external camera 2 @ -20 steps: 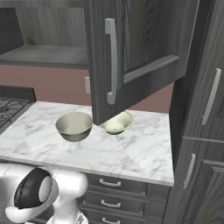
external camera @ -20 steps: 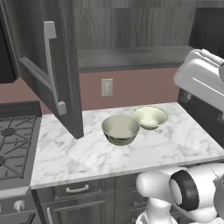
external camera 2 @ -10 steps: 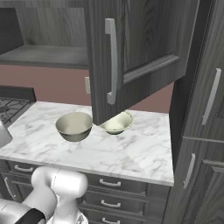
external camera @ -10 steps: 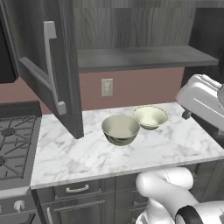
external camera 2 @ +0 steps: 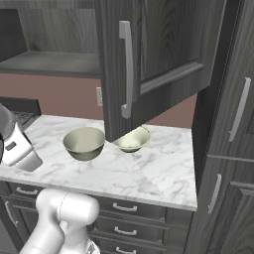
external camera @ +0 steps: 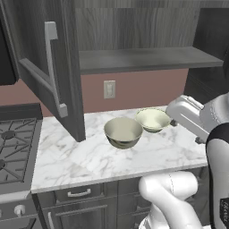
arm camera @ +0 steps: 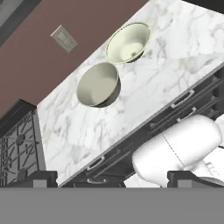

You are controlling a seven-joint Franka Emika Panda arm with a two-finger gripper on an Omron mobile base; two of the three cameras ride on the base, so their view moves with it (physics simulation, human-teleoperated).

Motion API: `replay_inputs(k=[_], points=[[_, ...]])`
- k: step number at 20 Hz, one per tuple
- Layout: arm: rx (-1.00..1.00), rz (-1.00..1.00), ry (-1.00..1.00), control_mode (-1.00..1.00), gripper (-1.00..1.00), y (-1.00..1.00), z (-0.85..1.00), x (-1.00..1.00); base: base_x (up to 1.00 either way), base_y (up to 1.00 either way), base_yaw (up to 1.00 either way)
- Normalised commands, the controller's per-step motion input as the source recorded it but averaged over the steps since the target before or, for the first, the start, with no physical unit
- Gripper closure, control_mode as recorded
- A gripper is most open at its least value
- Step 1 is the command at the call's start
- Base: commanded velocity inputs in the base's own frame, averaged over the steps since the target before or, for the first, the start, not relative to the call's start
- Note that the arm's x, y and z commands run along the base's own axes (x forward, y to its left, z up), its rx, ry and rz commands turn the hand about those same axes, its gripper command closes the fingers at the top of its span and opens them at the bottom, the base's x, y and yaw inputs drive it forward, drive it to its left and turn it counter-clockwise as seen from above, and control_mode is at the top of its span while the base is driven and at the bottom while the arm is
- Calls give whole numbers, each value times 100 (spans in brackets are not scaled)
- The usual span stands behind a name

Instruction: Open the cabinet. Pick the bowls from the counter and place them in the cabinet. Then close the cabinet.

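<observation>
Both doors of the cabinet stand open: the left door (external camera: 53, 67) swings out over the counter (external camera: 89, 156), and the right door (external camera 2: 149, 59) does the same. The grey shelf (external camera: 147, 58) inside is bare. The larger, deeper bowl (external camera: 123, 132) (external camera 2: 84, 143) (arm camera: 99, 84) sits mid-counter. The shallower bowl (external camera: 153, 119) (arm camera: 129, 42) rests just behind it to the right, and the right door partly hides it (external camera 2: 131, 140). My white hand (external camera: 190, 117) hovers right of the bowls, above the counter. The gripper (arm camera: 113, 179) is open, its fingertips (arm camera: 39, 178) wide apart with nothing between them.
A black gas stove (external camera: 13, 152) borders the counter on the left. A wall outlet (external camera: 109, 89) sits behind the bowls. Drawers with short handles (external camera: 78, 193) run under the counter. A tall dark cabinet (external camera 2: 233, 124) closes off the right side.
My hand has come down and slightly left, from beside the shelf to a point still well above the counter, short of the bowls. The bowls and doors have not moved.
</observation>
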Motion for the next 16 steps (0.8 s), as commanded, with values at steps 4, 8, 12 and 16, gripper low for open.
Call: replay_inputs(k=[4, 8, 12, 16], points=[[14, 0, 8, -100, -100, -1, -30, 71, 0, 0, 0], [18, 0, 15, -100, -100, -9, -47, 54, 0, 0, 0], [11, 0, 11, -100, -100, -11, -59, 38, 0, 0, 0], [2, 0, 1, -100, -100, 0, -54, 34, 0, 0, 0]])
